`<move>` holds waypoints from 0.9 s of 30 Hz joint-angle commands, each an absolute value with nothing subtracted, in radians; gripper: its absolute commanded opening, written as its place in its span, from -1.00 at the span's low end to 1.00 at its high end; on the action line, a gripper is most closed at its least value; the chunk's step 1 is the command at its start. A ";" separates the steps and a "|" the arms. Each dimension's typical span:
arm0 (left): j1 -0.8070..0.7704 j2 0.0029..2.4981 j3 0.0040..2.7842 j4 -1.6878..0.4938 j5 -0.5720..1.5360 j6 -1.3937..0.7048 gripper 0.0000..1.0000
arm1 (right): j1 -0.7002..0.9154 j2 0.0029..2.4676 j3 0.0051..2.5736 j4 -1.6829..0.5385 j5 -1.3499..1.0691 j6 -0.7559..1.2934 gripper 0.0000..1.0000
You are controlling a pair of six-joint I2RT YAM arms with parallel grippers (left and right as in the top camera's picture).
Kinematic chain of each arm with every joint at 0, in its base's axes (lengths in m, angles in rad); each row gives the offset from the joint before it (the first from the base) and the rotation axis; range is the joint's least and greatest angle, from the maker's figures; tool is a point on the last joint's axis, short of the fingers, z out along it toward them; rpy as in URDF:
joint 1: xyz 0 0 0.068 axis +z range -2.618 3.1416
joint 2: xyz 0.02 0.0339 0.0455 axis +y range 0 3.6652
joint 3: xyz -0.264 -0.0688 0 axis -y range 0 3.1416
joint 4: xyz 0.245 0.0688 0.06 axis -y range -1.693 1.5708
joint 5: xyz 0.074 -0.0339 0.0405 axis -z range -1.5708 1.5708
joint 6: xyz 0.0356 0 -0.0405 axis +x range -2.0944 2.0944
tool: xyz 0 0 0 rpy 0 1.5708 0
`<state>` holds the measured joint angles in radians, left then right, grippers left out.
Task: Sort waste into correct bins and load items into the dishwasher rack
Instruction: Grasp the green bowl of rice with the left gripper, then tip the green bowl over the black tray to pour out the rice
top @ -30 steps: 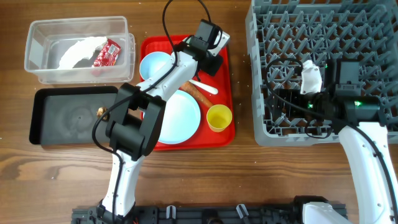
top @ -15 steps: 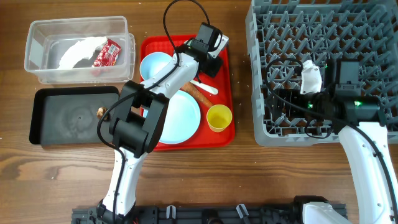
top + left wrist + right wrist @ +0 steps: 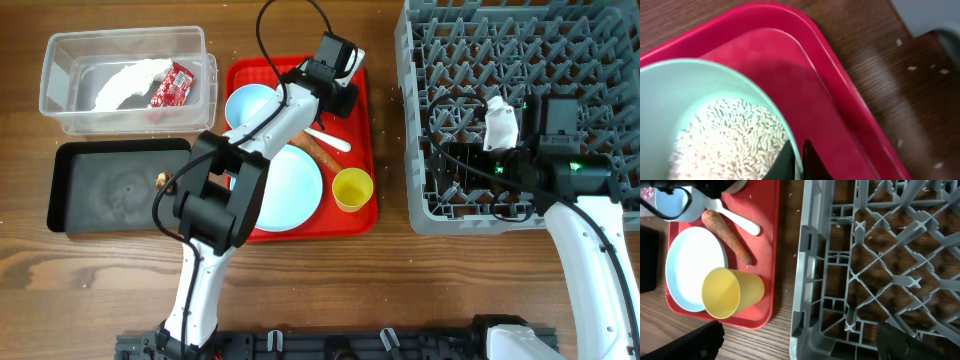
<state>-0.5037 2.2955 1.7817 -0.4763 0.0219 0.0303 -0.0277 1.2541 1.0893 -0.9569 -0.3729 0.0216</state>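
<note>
Left hand [image 3: 799, 161] is clamped on the rim of the pale green bowl [image 3: 685, 82] of rice grains [image 3: 725, 135], by the red tray's [image 3: 840, 100] corner. Lift it level — tip only over the black tray [image 3: 110, 190]. Right hand [image 3: 800, 342] gapes over the dishwasher rack [image 3: 880, 255].

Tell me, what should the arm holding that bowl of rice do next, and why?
Probably lift the bowl clear of the red tray: the left gripper is shut on its rim, with rice inside that likely belongs in the black tray.
</note>
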 commanded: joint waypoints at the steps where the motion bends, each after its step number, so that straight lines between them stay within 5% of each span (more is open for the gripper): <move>1: -0.502 2.194 1.827 -0.532 0.044 -0.088 -0.92 | -0.023 1.264 1.104 -0.954 -0.362 0.027 0.99; 15: -0.453 1.826 1.855 -0.974 0.043 -0.399 -0.92 | -0.023 1.264 1.104 -0.950 -0.361 0.026 1.00; 27: 0.014 1.761 1.796 -1.341 0.057 -0.361 -0.92 | -0.023 1.264 1.104 -0.948 -0.361 0.026 0.99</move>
